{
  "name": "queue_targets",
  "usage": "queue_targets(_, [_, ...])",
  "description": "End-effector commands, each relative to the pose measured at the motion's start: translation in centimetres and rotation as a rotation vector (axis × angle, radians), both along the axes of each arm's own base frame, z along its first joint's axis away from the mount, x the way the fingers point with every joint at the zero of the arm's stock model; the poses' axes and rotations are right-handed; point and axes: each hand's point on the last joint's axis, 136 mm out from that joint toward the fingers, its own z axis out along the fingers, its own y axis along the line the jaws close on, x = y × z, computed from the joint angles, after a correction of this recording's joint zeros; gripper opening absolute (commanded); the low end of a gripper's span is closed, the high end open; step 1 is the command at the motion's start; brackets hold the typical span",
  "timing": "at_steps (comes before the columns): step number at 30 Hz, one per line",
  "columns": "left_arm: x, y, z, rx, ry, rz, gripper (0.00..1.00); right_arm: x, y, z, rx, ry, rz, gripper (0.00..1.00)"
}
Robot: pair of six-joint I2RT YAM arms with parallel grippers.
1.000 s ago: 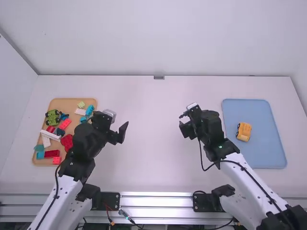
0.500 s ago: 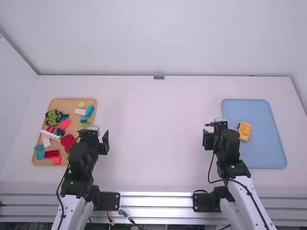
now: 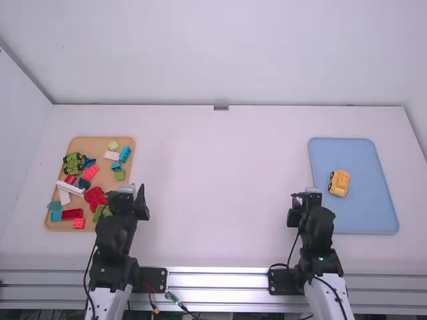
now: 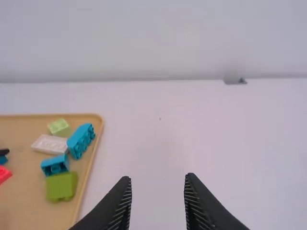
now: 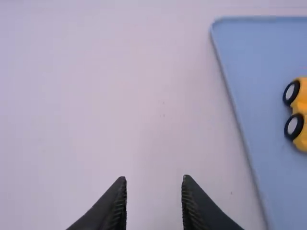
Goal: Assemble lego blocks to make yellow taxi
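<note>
The likeliest trouble lay with the left end effector (image 4: pixel 157 179), which hung beside the near right corner of the tan tray (image 3: pixel 93 145). A swing to the left or a careless drop could have caught the rim or knocked the red block (image 3: pixel 95 199). On the right, the yellow taxi (image 3: pixel 339 183) sat on the blue tray (image 3: pixel 367 160), its wheels (image 5: pixel 293 91) towards the left. It looked put together, so going back to it seemed the greater risk: a push from the side could have slid or tipped it, and a hard squeeze might have popped its blocks apart. Whether every stud was fully seated, I could not tell.

Both end effectors were empty, fingers parted with a narrow gap; the right end effector (image 5: pixel 154 179) hung just left of the blue tray.

Compared with the earlier frames, the left arm (image 3: pixel 110 240) and right arm (image 3: pixel 319 237) had drawn back to the near side of the table (image 3: pixel 220 200). That uncovered a green block (image 3: pixel 119 175) by the tan tray's right edge, while the taxi had kept its place.
</note>
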Motion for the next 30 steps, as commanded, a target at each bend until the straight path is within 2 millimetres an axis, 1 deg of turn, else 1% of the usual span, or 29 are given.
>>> queue_targets(1, [-0.1, 0.1, 0.5, 0.001, -0.034, 0.007, 0.24, 0.1, 0.0, 0.6, 0.005, -0.04, 0.0, 0.23])
queue_targets(11, [-0.1, 0.1, 0.5, 0.001, -0.034, 0.007, 0.09, 0.6, 0.0, 4.4, 0.005, -0.207, 0.0, 0.07])
queue_targets(16, [-0.1, 0.1, 0.5, 0.001, -0.034, 0.007, 0.04, 0.6, 0.0, 5.9, 0.005, -0.27, 0.0, 0.0])
queue_targets(20, [-0.1, 0.1, 0.5, 0.001, -0.034, 0.007, 0.0, 0.5, 0.0, 7.0, 0.005, -0.32, 0.0, 0.0])
queue_targets(28, [-0.1, 0.1, 0.5, 0.001, -0.034, 0.007, 0.0, 0.4, 0.0, 8.8, 0.005, -0.399, 0.0, 0.0])
queue_targets(30, [-0.1, 0.1, 0.5, 0.001, -0.034, 0.007, 0.0, 0.3, 0.0, 8.9, 0.005, -0.405, 0.0, 0.0])
